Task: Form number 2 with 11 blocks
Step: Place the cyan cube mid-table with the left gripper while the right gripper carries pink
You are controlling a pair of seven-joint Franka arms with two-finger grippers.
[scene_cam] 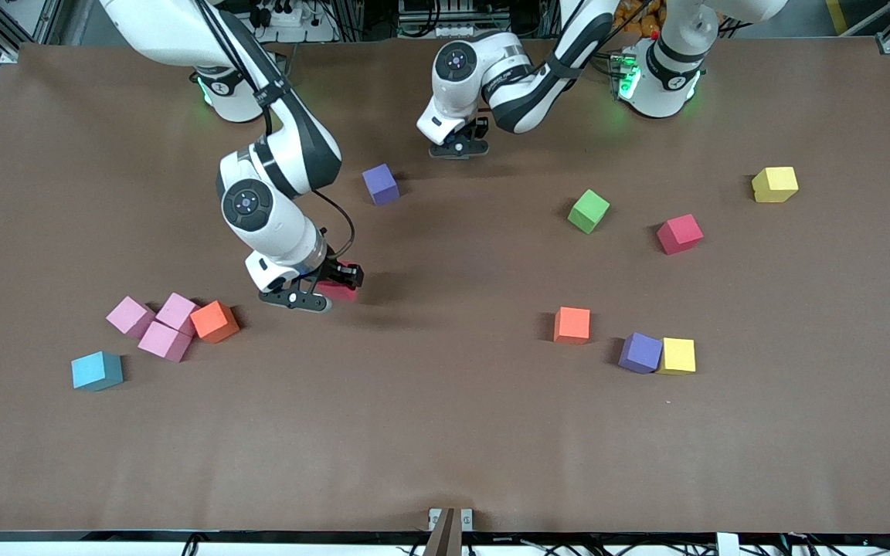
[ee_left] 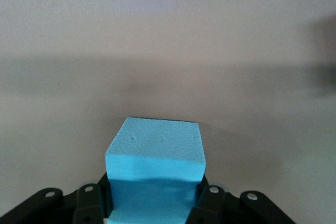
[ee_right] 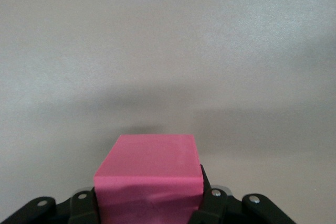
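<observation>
Risk: soft foam cubes, squeezed hard, may spring or skew on release; scattered blocks mean figure 2 not yet begun. Right gripper [scene_cam: 329, 287], clamped on bright pink matte foam cube [ee_right: 148, 174], hangs low over table's middle, arm bent downward, beside cluster of three pale pink cubes [scene_cam: 155, 326]. Left gripper [scene_cam: 460, 143], clamped tight on light blue foam cube [ee_left: 155, 163], sits near arm bases, elbow folded. Loose second light blue cube [scene_cam: 96, 371] lies toward right arm's end.

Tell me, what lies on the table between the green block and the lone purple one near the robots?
Nothing: the front view shows bare brown table between the green block and that purple block.
</observation>
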